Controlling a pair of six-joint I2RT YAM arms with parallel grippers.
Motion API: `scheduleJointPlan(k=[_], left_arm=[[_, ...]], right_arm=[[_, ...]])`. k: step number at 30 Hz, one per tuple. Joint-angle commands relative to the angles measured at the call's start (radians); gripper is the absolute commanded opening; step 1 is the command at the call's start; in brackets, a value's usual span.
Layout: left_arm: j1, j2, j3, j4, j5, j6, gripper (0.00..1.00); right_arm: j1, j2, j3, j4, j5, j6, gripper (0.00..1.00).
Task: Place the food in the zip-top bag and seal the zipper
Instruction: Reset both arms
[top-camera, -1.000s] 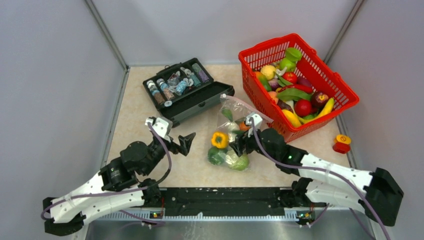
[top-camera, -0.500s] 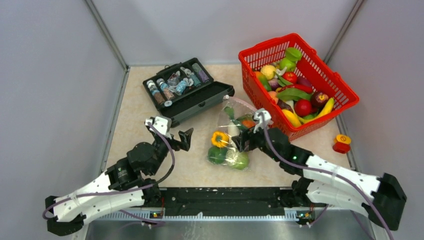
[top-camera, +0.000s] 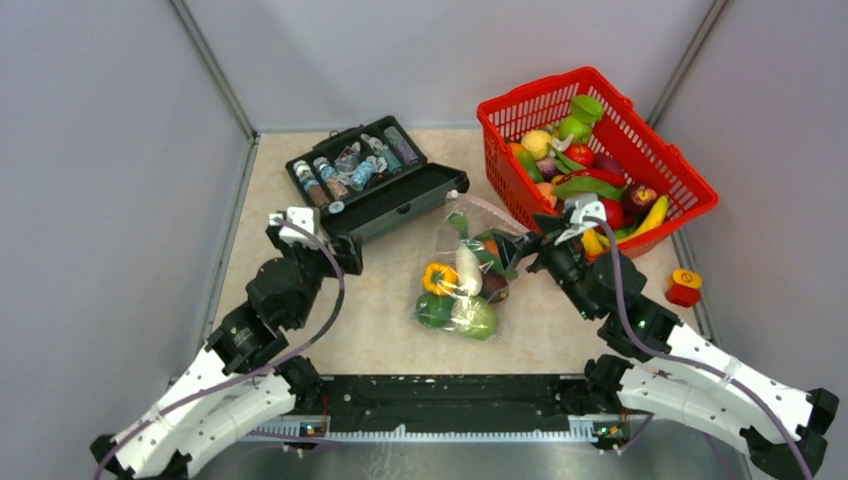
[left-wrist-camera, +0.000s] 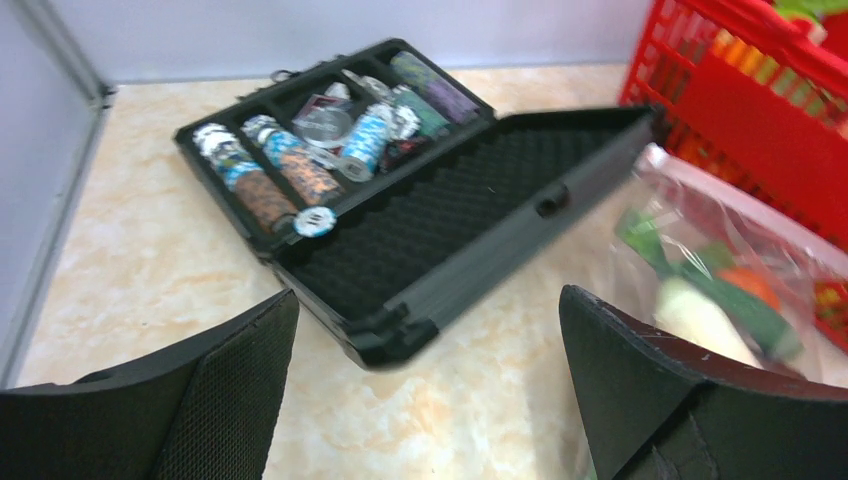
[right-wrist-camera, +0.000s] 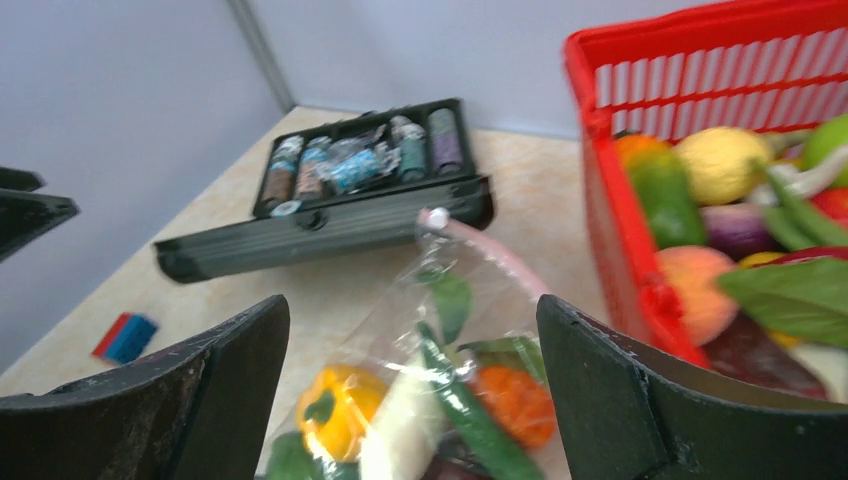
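From above, you had drawn the right claw (top-camera: 528, 250) back off the zip-top bag (top-camera: 455, 228) toward the red basket (top-camera: 530, 95). You had also swung the left claw (top-camera: 345, 255) away to the black case (top-camera: 400, 205). Both stood with fingers apart, holding nothing. The bag lay mid-surface, and the yellow pepper (top-camera: 438, 278) and white radish (top-camera: 466, 265) appeared to be inside it. Its zipper (top-camera: 490, 212) looked unsealed.

In the left wrist view, your spread claw (left-wrist-camera: 428, 300) faced the case (left-wrist-camera: 400, 230), with the bag (left-wrist-camera: 720, 260) off to the right.

In the right wrist view, your open claw (right-wrist-camera: 408, 305) hung just short of the bag (right-wrist-camera: 440, 380), and the zipper (right-wrist-camera: 490, 250) curved across its mouth. The marbled beige surface (right-wrist-camera: 330, 290) was walled in grey, and a small blue-red block (right-wrist-camera: 125, 335) lay on it.
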Motion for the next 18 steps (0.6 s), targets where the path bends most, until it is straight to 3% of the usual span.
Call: scheduleJointPlan(k=[1, 10, 13, 18], left_arm=[[0.257, 0.071, 0.088, -0.011, 0.318, -0.067, 0.99], [0.503, 0.192, 0.229, -0.009, 0.475, -0.094, 0.99], [0.610, 0.202, 0.226, -0.009, 0.548, -0.122, 0.99], [0.926, 0.249, 0.210, -0.007, 0.808, -0.207, 0.99]], right_arm=[[-0.027, 0.039, 0.184, -0.153, 0.178, -0.094, 0.92], [-0.277, 0.125, 0.365, -0.327, 0.047, -0.090, 0.94], [-0.408, 0.168, 0.415, -0.390, -0.066, -0.062, 0.95], [-0.716, 0.227, 0.486, -0.436, -0.276, 0.025, 0.95]])
